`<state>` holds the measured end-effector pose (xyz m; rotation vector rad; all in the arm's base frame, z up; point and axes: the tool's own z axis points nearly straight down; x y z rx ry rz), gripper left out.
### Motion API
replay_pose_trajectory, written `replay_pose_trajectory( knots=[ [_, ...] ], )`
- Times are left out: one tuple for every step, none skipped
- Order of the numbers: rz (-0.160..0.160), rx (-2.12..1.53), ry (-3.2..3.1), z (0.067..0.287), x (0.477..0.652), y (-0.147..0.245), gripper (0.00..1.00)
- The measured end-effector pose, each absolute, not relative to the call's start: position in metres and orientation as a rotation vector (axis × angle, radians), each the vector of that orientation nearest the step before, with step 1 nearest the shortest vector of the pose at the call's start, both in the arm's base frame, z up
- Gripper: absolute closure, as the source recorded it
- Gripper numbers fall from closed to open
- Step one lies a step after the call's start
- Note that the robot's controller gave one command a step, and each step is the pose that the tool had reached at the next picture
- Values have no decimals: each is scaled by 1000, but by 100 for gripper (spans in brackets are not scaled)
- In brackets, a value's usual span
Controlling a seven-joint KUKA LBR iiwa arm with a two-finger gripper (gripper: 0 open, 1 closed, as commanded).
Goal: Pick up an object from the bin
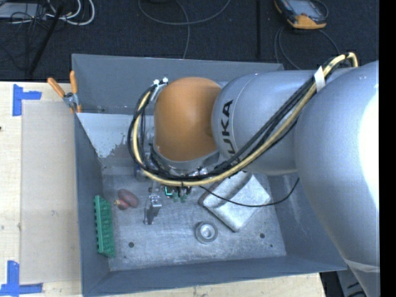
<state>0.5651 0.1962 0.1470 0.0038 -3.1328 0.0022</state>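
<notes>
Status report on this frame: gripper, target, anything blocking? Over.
Gripper low over bare bin floor. Nearest thing: brown oval lump, just beside it, not touching. Green comb, metal disc, silver block further off; nothing in the way.

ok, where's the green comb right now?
In the camera view, the green comb lies by the bin's left wall, just left of the brown lump and the hand.

The silver arm (278, 122) hides the far right floor of the grey metal bin (86, 184) and part of a flat grey block (238, 206).
</notes>
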Motion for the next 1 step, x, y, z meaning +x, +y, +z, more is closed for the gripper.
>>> replay_pose_trajectory(
  knots=[
    [-5,94,-3147,70,606,226,0]
  ],
)
